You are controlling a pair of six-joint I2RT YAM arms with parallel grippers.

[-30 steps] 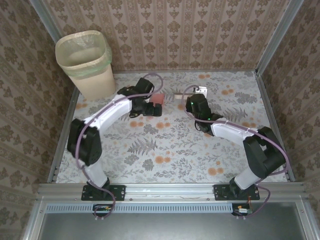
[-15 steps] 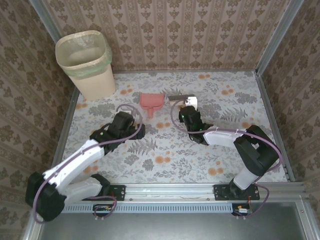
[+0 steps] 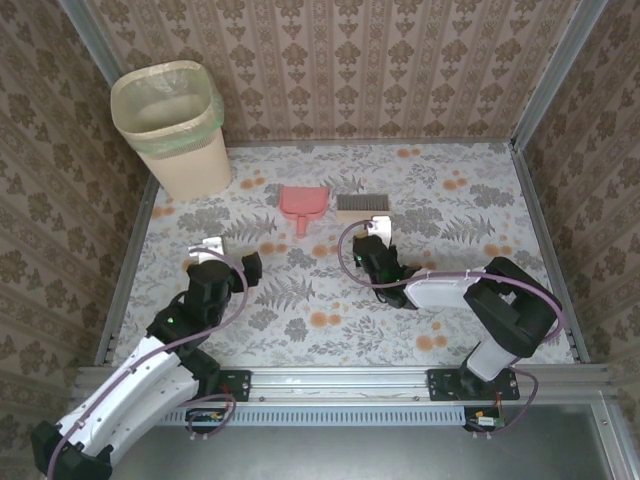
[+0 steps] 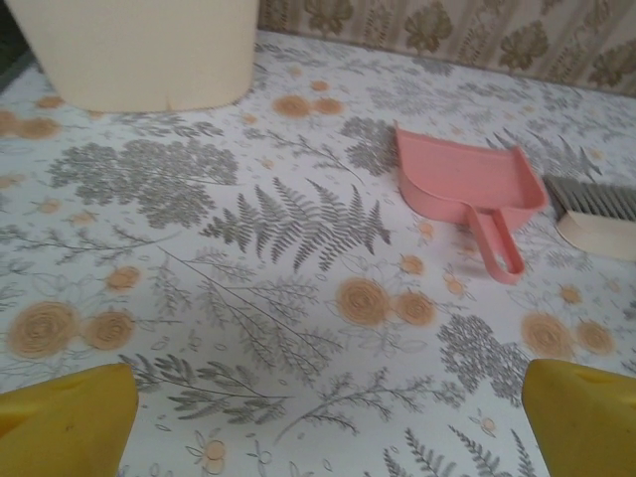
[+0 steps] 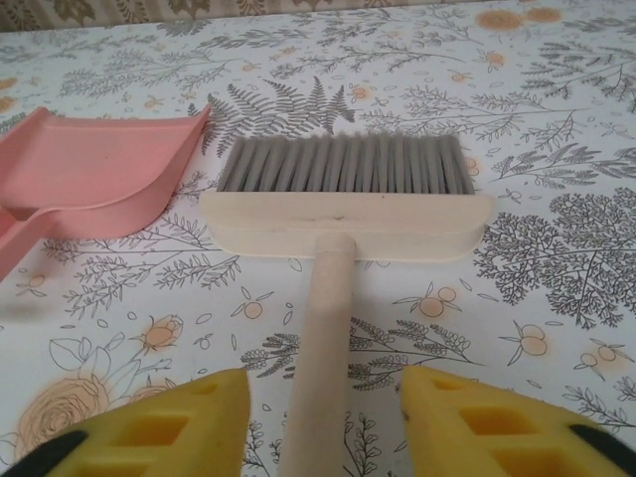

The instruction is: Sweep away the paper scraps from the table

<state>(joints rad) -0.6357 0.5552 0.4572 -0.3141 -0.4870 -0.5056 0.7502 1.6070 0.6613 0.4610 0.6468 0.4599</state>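
The table [image 3: 330, 300] carries a white cloth printed with grey leaves and orange flowers. The paper scraps are out of view. A wooden brush [image 3: 362, 204] with grey bristles lies flat at the back middle. Its handle [image 5: 323, 328] runs toward my right gripper [image 5: 323, 390], which is open, a yellow finger on each side of the handle and apart from it. Left of the brush lies a pink dustpan [image 3: 301, 205]. My left gripper [image 3: 228, 256] hovers open over bare cloth at the near left, its fingers [image 4: 70, 417] wide apart with nothing between them, and the dustpan [image 4: 462, 184] lies ahead of it.
A cream waste bin [image 3: 170, 125] with a green liner stands in the back left corner, also ahead in the left wrist view [image 4: 129, 50]. Aluminium rails [image 3: 340, 380] edge the table. Brown patterned walls close in the back and both sides.
Both arms have drawn back toward the near edge. The left gripper has left the dustpan and swung near left. The right gripper has backed off the brush, which now lies flat.
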